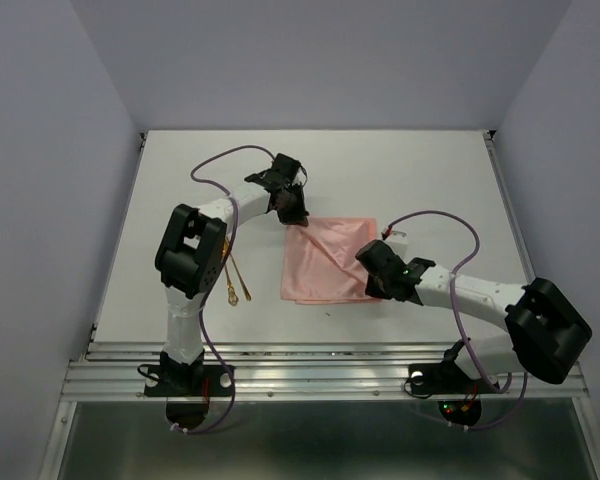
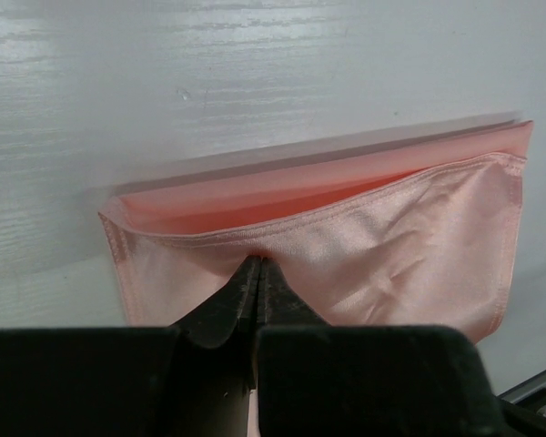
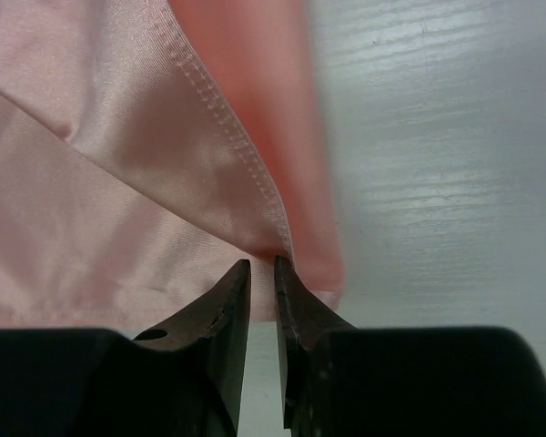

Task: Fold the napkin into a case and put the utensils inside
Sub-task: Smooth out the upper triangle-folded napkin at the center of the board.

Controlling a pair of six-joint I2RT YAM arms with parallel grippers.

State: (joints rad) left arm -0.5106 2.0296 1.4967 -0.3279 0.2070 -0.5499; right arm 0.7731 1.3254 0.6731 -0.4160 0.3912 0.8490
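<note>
Toward the left edge of the white surface [image 1: 430,170], nearer its near edge than its far one, lie the two slender gold metal utensils [image 1: 236,282]. They are partly hidden under the left arm [image 1: 195,250] and lie well apart from the cloth.

The left jaws are pressed together on the hem of the top layer of the salmon-pink satin napkin [image 1: 330,262], at the corner of the cloth that faces the surface's far-left corner. In the left wrist view that layer gapes a little above the layers beneath it. The napkin lies already doubled over, about midway between the left and right edges.

The right jaws sit at the napkin's opposite corner, the one toward the near-right. A thin gap shows between them and the hem [image 3: 246,164] runs right up to their tips. I cannot tell whether they actually grip the cloth.

The risk, as I judge it, is the slick fabric. If the right jaws hold nothing, or catch every layer rather than one, the next fold will drag the stack askew. A skewed strip would make a poor pocket for the utensils.
</note>
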